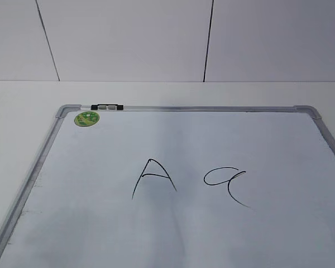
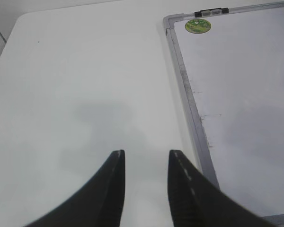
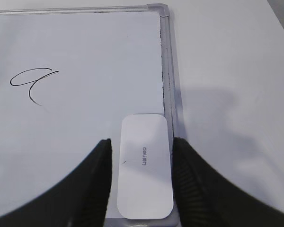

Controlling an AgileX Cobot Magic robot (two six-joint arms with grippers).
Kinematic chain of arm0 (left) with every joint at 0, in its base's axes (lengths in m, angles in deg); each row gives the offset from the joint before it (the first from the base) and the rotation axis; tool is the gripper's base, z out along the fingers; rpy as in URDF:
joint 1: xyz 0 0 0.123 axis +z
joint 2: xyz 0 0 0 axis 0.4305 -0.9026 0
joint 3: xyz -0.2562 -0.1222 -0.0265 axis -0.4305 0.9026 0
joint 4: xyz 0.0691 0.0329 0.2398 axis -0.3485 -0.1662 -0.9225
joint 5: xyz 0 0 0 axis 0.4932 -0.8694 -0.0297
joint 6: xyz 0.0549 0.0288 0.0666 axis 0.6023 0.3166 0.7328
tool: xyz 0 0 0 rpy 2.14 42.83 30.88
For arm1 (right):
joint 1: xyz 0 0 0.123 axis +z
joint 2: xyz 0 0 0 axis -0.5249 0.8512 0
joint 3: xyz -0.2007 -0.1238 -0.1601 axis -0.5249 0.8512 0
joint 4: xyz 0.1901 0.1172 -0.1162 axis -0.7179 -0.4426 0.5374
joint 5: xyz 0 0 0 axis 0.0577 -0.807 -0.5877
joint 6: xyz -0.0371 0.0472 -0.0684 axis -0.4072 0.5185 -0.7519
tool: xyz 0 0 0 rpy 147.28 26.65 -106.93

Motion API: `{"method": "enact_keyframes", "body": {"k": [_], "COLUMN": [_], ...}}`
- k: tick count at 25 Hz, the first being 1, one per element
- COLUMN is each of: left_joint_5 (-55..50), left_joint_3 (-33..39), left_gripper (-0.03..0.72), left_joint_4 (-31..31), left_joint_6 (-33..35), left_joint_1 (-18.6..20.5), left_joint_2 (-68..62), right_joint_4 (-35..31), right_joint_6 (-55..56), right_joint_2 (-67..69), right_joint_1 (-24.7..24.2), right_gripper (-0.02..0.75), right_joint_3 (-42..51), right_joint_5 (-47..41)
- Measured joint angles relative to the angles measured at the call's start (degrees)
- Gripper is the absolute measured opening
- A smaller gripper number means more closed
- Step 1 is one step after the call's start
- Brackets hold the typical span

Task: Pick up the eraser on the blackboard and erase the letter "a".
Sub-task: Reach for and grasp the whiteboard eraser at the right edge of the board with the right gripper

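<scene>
The board (image 1: 212, 145) lies flat on the table (image 1: 22, 100). In the exterior view a sticker (image 1: 86, 118) sits in its far left corner, with a clip (image 1: 107, 106) on the far frame just right of it. Near the middle, the "A" (image 1: 153, 177) stands left of the "a" (image 1: 226, 183). The eraser (image 3: 145, 165) lies on the board against its right frame, right of the "a", below and beyond the fingers of the right pincer (image 3: 143, 175). The left pincer (image 2: 146, 177) is over the table, left of the board.

A capital "A" (image 1: 153, 178) and a cursive lowercase "a" (image 1: 228, 183) stand handwritten in black on the large white metal-framed board (image 1: 212, 134). The flat white rounded eraser (image 3: 145, 165) bears "deli".
</scene>
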Motion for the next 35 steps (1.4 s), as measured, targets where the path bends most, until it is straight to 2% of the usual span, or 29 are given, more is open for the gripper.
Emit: {"method": "enact_keyframes", "body": {"k": [35], "left_joint_5": [0.0], "left_joint_3": [0.0], "left_gripper": [0.235], "left_joint_4": [0.0], "left_joint_6": [0.0], "left_joint_1": [0.0], "left_joint_2": [0.0], "right_joint_4": [0.0], "right_joint_6": [0.0], "right_joint_2": [0.0], "right_joint_1": [0.0], "right_gripper": [0.336], "right_joint_3": [0.0], "right_joint_5": [-0.1]}}
